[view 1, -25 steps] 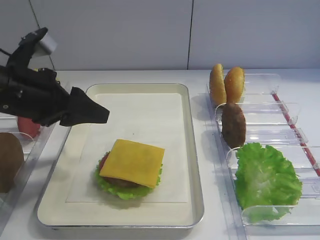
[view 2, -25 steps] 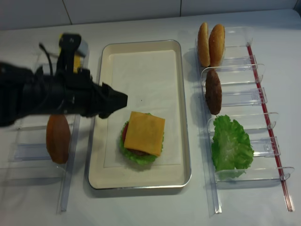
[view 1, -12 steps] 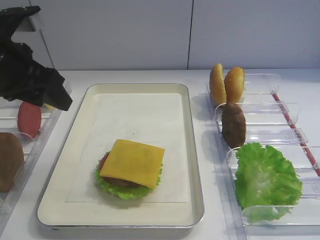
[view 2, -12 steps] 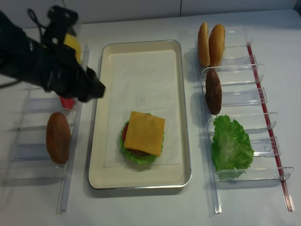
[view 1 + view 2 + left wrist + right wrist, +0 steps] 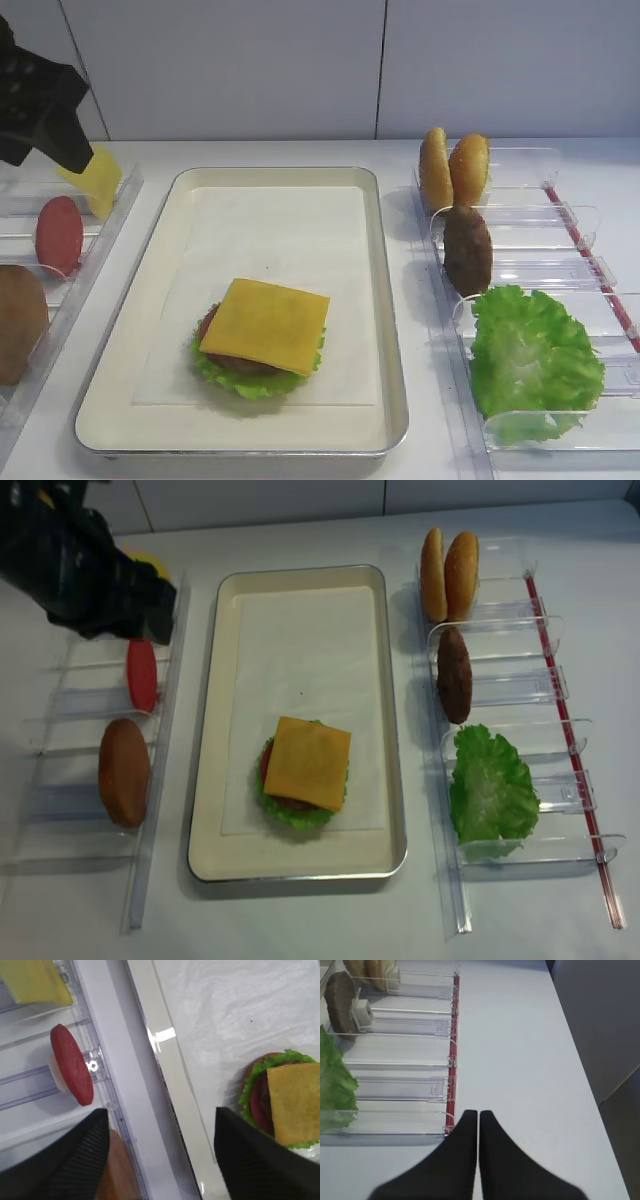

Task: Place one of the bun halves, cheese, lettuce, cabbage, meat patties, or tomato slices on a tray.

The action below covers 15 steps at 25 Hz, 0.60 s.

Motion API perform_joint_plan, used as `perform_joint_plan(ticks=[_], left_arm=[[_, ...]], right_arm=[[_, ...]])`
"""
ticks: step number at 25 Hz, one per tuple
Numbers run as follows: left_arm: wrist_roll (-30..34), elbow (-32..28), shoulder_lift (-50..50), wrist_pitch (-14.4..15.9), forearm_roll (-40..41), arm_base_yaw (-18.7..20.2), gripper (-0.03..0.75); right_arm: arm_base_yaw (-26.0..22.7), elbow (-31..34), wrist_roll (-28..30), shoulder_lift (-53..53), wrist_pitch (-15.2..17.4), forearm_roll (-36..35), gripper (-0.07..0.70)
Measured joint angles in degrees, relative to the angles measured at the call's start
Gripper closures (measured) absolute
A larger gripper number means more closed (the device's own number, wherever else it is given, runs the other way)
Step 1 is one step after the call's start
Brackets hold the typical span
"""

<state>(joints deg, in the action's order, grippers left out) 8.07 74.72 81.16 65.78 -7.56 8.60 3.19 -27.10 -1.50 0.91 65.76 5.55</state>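
Cheese (image 5: 294, 1103) lies right of open left claw (image 5: 162, 1152).

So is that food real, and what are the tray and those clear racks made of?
Probably fake: the cheese lies stiff, flat and matte like foam or rubber, and the lettuce looks uniformly plasticky. The tray seems cream enamel or plastic with a shiny metal-looking rim. The racks look like clear glossy acrylic.

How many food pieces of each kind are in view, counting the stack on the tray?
Golden-brown oval bun halves: 3
Dark brown round meat patties: 2
Flat round red tomato slices: 2
Ruffled green lettuce leaves: 2
Deep orange square cheese slice: 1
Paler yellow square slice: 1
Total: 11
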Motion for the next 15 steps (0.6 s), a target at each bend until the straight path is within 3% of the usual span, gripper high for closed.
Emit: perform_joint_plan(ticks=[4,10,15], left_arm=[[-0.76,2.31,0.0,4.32,2.0,0.0,0.301],[-6.73,2.59,-3.17,5.22,13.64,0.0,0.301],[-8.07,2.69,-10.79,5.71,16.5,0.0,0.301]], right_arm=[[0.0,0.0,0.0,0.0,0.0,0.0,0.218],[0.0,0.0,0.0,0.0,0.0,0.0,0.218],[0.0,0.0,0.0,0.0,0.0,0.0,0.218]])
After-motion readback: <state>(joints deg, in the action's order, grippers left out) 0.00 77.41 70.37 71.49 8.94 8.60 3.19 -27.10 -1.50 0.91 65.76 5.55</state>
